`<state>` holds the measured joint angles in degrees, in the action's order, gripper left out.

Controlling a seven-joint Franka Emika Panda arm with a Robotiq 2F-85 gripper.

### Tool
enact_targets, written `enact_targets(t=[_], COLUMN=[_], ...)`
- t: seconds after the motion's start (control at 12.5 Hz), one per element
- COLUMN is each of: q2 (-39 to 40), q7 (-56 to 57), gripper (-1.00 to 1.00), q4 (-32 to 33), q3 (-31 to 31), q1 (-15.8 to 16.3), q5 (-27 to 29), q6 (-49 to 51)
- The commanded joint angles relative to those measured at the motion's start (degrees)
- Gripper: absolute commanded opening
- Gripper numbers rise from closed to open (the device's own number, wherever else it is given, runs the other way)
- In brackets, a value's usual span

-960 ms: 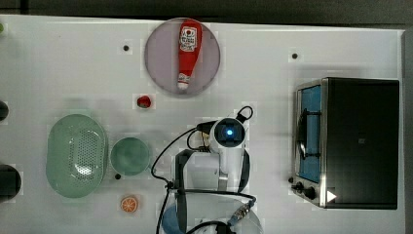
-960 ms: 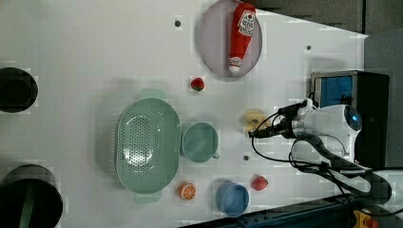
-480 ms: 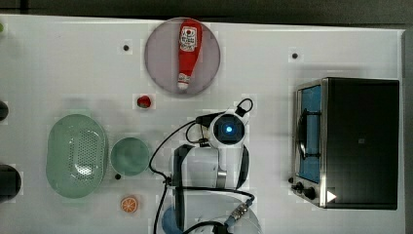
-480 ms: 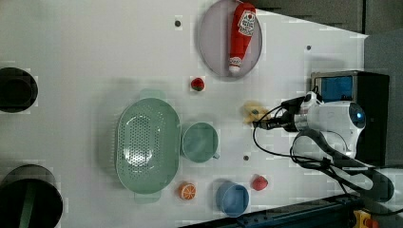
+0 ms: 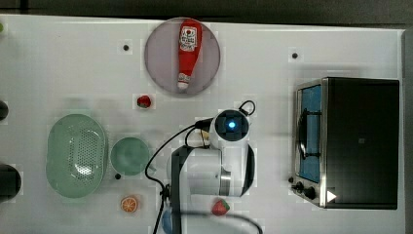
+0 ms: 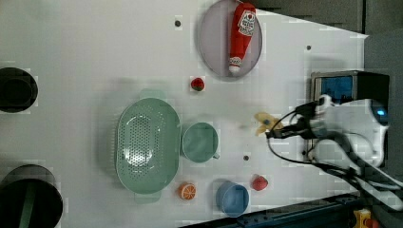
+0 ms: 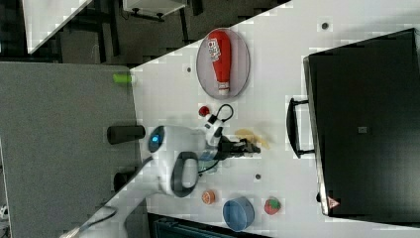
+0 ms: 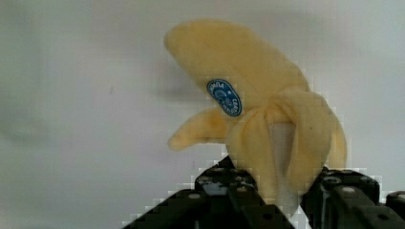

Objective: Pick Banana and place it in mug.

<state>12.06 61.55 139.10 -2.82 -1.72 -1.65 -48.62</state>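
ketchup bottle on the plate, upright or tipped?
Tipped. The ketchup bottle lies flat on the plate, cap toward the top view's bottom.

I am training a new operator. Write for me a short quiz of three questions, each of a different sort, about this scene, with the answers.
1. True or false: the ketchup bottle lies on the plate.
2. In the left view, what sits directly between the colander and the banana? A. orange slice B. mug C. blue bowl
3. Fill in: the gripper is shut on the ____.

Key:
1. True.
2. B, the mug.
3. Banana; in the wrist view, its peeled end sits between the fingers.
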Motion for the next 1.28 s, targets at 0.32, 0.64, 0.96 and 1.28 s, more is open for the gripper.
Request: enact_targets(t=[0.32, 0.64, 0.96, 1.28], q2=[-21.0, -25.2, -25.5, -22.5], q7=[-2.8, -11.4, -22.1, -35.5], gripper=[-0.37, -0.37, -0.37, -0.37], q4=[-8.9, -13.0, -12.6, -12.0], q3=[0.7, 5.6, 12.2, 19.3], q1=[0.7, 2.0, 3.4, 4.2], q5=[1.2, 1.2, 3.0, 4.5], q6=[20.8, 28.9, 28.9, 27.9])
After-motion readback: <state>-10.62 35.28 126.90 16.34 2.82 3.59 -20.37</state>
